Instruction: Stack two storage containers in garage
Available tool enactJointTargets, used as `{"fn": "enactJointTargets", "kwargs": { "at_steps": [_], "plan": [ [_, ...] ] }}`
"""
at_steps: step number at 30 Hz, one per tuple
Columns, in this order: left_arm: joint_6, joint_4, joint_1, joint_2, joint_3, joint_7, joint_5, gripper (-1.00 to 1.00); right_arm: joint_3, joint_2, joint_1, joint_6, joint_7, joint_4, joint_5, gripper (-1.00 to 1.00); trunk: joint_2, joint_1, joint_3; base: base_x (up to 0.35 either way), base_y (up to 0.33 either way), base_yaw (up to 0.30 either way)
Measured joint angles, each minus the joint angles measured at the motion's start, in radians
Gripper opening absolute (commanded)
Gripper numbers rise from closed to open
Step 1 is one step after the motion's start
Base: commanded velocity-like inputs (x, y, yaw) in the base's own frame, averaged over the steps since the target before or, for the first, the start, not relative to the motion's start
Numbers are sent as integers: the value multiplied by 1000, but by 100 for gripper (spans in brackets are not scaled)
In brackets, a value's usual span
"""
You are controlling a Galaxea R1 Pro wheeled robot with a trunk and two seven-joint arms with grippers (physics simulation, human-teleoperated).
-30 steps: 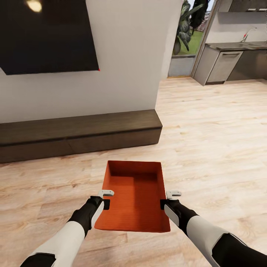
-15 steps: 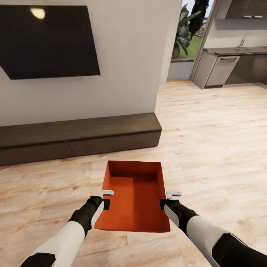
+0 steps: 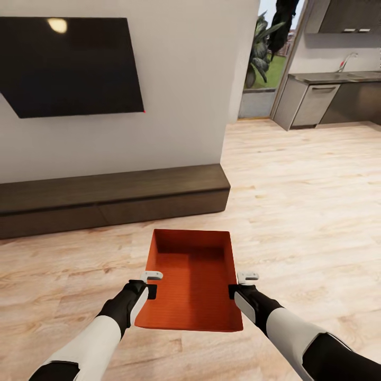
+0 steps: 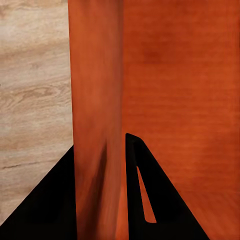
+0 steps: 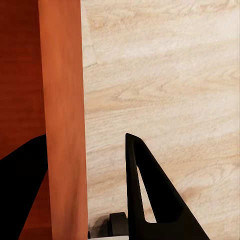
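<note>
Gripping the storage container [image 3: 193, 280] w/ both arms, we have it carried in front of us above the wood-plank floor [image 3: 301, 211]. Left gripper [image 3: 153, 291] pinches the bin's left long wall: in the left wrist view one black finger [image 4: 150, 200] sits inside the bin against the wall, the other outside, wall [image 4: 97, 125] between them. Right gripper [image 3: 233, 291] straddles the right long wall; right wrist view shows the orange wall [image 5: 62, 125] between its fingers [image 5: 150, 195], against the inner one only, plank floor beyond.

Container is open-topped, orange-red, nothing inside, long axis pointing away from us, roughly level.

Just beyond the container's far end runs a low dark wood bench [image 3: 111, 198] along a cream wall [image 3: 185, 79]. Black TV [image 3: 69, 63] hangs on that wall above the bench, lamp glare on its screen. Right of the wall's end, well past the container, the floor carries on to a kitchen area w/ grey cabinets [image 3: 312, 103] and a sink tap [image 3: 349, 58]; plants [image 3: 262, 50] stand by a glass opening beside it.
</note>
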Motion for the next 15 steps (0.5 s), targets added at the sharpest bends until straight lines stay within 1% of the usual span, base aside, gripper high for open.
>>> {"fn": "enactJointTargets", "kwargs": {
  "at_steps": [2, 15],
  "plan": [
    [0, 0, 0, 0, 0, 0, 0, -100, 0, 0, 0, 0, 0, 0, -1, -100, 14, -8, 9, 0, 0, 0],
    [0, 0, 0, 0, 0, 0, 0, -100, -1, 0, 0, 0, 0, 0, 1, -100, 14, -8, 30, 0, 0, 0]
  ]
}}
